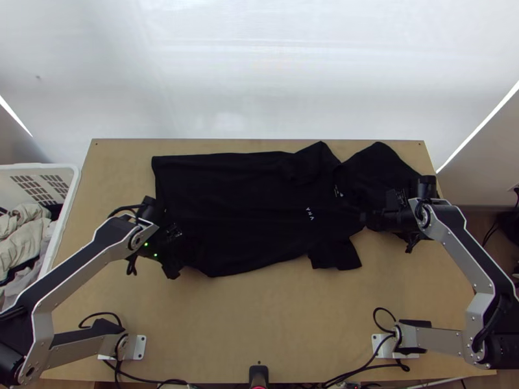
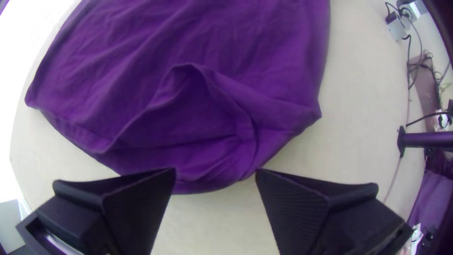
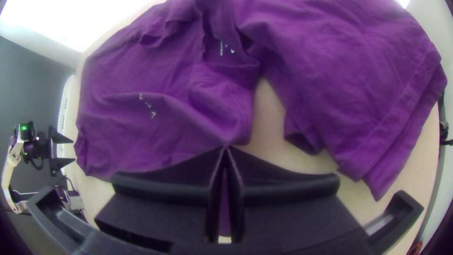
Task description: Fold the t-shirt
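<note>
Nearest the top camera, the left arm (image 1: 78, 279) and right arm (image 1: 454, 246) reach over the surface (image 1: 259, 324). Between them the t-shirt (image 1: 240, 207) lies mostly spread, hem (image 1: 157, 185) to the left, collar (image 1: 337, 188) to the right, probably so that each arm has one end to work. More cloth (image 1: 383, 168) lies right of the collar; how it joins is unclear. The left end effector (image 1: 179, 253) is at the near hem corner, the right end effector (image 1: 364, 218) at the near shoulder, beside the near sleeve (image 1: 335, 254): a sensible pairing, I judge, for carrying the near side over.

From the left wrist, the fingers (image 2: 134, 208) stand wide apart, the rumpled hem edge lying across the gap, ungripped. Whether either finger touches it, I cannot tell.

From the right wrist, the fingers (image 3: 278, 177) are pressed together on a pinch of the shirt, which draws the shoulder to a point, likely as an anchor.
</note>
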Motion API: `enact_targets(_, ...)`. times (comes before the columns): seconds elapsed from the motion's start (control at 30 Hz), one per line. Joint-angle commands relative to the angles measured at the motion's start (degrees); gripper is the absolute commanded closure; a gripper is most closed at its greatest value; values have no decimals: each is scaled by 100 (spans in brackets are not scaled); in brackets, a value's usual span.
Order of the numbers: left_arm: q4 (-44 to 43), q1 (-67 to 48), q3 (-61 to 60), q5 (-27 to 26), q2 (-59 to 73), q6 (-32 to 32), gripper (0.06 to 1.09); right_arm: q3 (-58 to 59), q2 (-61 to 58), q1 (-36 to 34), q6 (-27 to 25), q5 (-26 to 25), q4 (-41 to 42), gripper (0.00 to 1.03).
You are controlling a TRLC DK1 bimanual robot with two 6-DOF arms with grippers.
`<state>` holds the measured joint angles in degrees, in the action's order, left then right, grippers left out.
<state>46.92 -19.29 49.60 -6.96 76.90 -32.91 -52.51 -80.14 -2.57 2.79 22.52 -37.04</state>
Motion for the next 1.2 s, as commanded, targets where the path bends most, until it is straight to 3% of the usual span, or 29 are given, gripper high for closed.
enact_targets(0.0, -385, -277, 93, 107, 132, 276, 34, 30, -2, 11, 3, -2, 3, 100)
enact_targets(1.17, -587, -629, 295, -86, 958, 592, 34, -145, -134, -121, -6, -2, 39, 100)
